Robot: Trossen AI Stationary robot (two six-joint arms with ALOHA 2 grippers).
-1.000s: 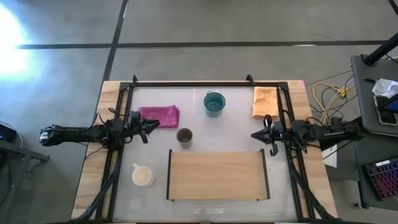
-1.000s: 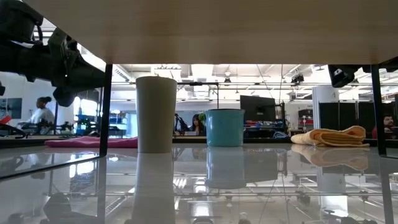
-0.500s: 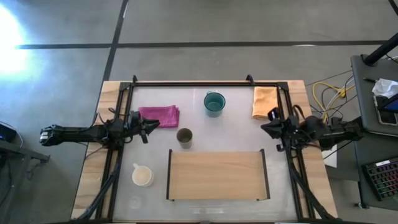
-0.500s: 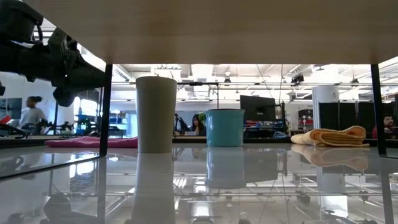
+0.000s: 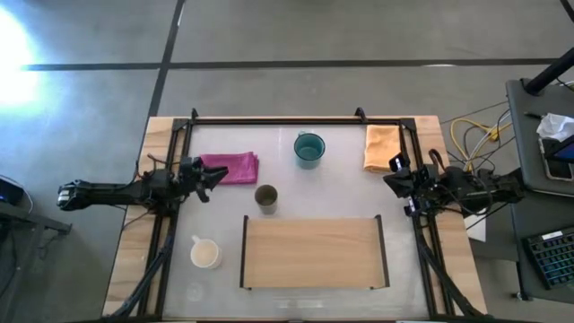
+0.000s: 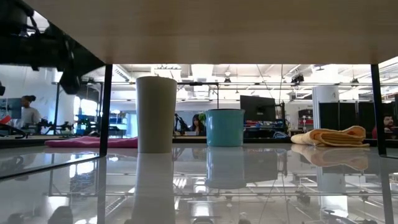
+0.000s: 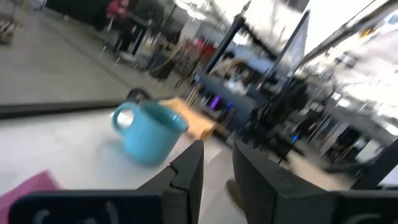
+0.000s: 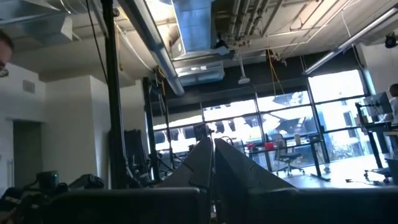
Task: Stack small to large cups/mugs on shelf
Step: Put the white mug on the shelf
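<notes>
Left gripper hovering at centre-left, fingers slightly parted, empty. Right gripper at right edge, fingers pressed together. Cream mug, olive cup, teal mug all sitting off the shelf, lower centre.

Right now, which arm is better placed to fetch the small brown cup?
Probably the left: its gripper sits by the pink cloth, close to the brown cup. The right gripper is at the table's far right edge.
</notes>
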